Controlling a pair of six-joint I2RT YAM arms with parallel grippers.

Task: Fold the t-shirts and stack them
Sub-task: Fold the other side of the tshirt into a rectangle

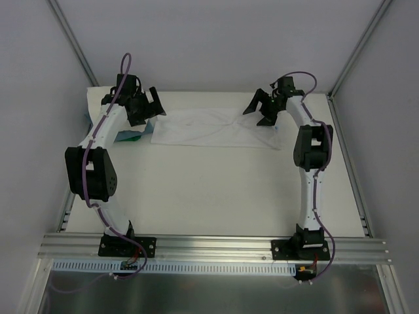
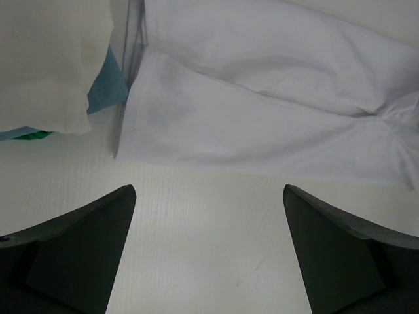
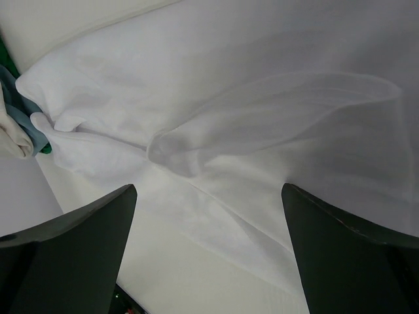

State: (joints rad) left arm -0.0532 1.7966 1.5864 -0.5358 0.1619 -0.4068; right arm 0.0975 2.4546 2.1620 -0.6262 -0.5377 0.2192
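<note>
One white t-shirt (image 1: 216,128) lies spread in a wide strip across the far part of the table, creased and pinched near its middle. My left gripper (image 1: 152,110) hovers at the shirt's left end. In the left wrist view it is open (image 2: 209,196) over bare table, just short of the shirt's edge (image 2: 262,111). My right gripper (image 1: 260,112) hangs at the shirt's right end. The right wrist view shows it open (image 3: 209,193) above the shirt's rumpled cloth (image 3: 262,98), holding nothing. More white cloth (image 2: 46,65) lies left of the spread shirt.
A teal-blue flat item (image 1: 131,137) pokes out from under the white cloth at the left (image 2: 108,88), with a bit of green (image 2: 33,135) beside it. White walls with metal posts close in the back and sides. The arm bases sit on a rail (image 1: 216,247) at the near edge.
</note>
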